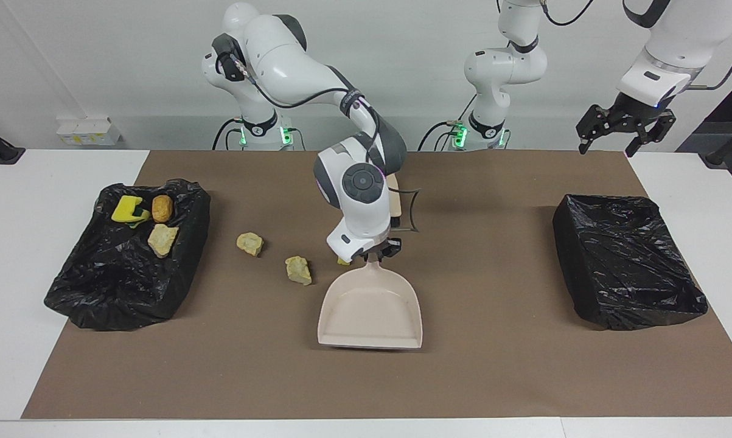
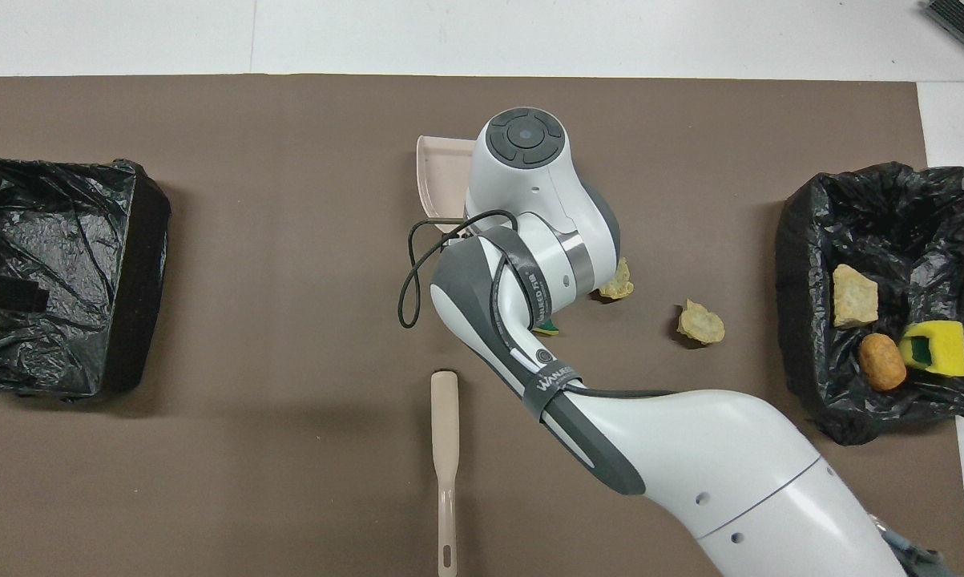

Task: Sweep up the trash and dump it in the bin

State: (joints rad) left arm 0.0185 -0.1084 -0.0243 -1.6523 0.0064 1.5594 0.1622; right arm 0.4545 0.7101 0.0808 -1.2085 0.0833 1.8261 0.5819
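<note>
Bin (image 1: 128, 261) at the right arm's end holds three pieces; two beige lumps (image 1: 250, 243) lie loose beside it. Right hand (image 1: 375, 252) clamps the dustpan (image 1: 370, 310) handle — best set its lip flat before sweeping. Left hand (image 1: 621, 131) waits, wide open.

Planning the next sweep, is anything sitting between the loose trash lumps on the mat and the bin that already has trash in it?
Nothing visible does. The two pale lumps lie on bare brown mat, with only open mat between them and the filled bin. The dustpan, held by the right gripper, lies toward the left arm's end from them.
</note>
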